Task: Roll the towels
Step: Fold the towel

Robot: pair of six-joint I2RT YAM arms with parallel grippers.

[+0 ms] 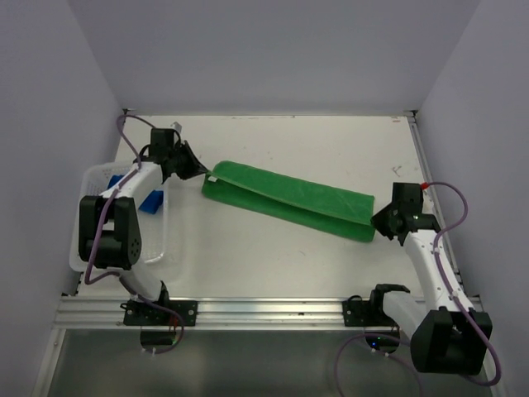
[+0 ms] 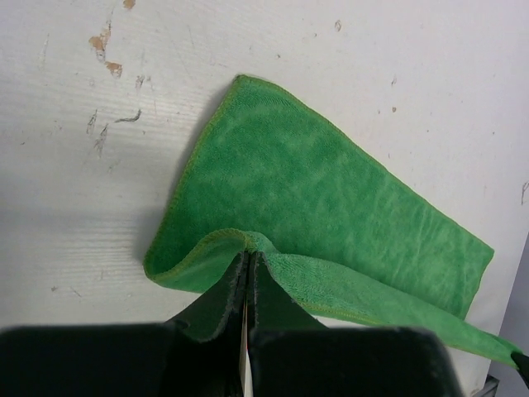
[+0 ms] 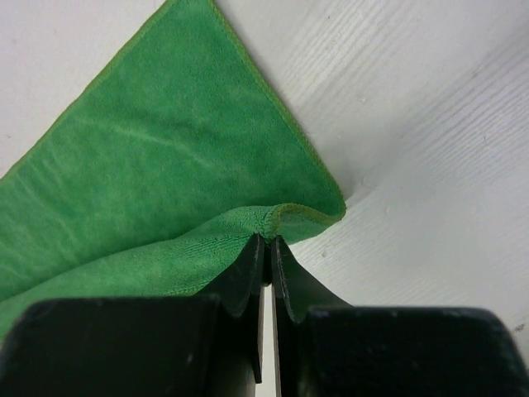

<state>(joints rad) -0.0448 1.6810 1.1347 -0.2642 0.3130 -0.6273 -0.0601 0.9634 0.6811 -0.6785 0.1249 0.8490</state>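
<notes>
Stretching low, left arm (image 1: pixel 135 184) and right arm (image 1: pixel 430 252) clench jaws on green towel (image 1: pixel 289 201) ends.

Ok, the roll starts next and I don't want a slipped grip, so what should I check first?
1. Left gripper pinching green towel at one end: ok.
2. Right gripper pinching the other end: ok.
3. Towel folded into a long strip, lying on table: not yet.
4. Blue towel out of the way, in basket: ok.
5. Both layers caught in each pinch: cannot tell.
</notes>
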